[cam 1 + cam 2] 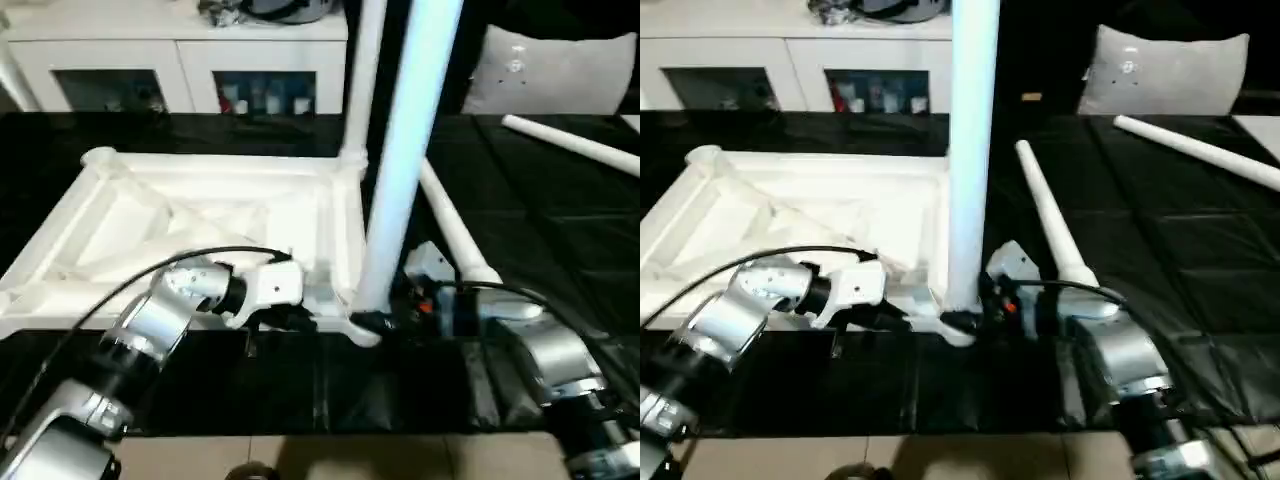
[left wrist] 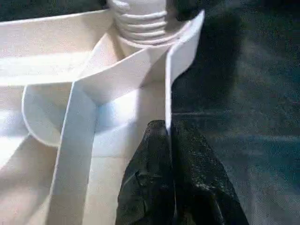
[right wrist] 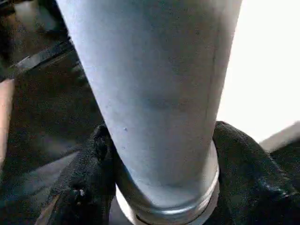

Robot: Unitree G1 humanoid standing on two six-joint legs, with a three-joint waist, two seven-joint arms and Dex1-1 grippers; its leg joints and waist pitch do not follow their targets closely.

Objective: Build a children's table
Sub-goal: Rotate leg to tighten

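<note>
**Upright leg at the near corner may tip or bind**

The tabletop (image 1: 200, 215) is lying upside down on the black-covered bench (image 1: 560, 230), in the left half of the head frames. Its near rim is pinched by the left hand (image 2: 171, 187), whose fingers are closed flat on the thin wall. An upright leg (image 1: 405, 150) is standing in the near right corner socket (image 1: 360, 325), and the right hand (image 3: 159, 187) is closed around its base, a finger on each side. Another leg (image 1: 360, 70) is already standing at the far corner; two loose legs (image 1: 450, 225) (image 1: 570, 140) are lying to the right.

If the leg is turned while tilted, the thread may be crossed. If the rim grip slips, the tabletop may be rotated with the leg and nothing is tightened.
</note>
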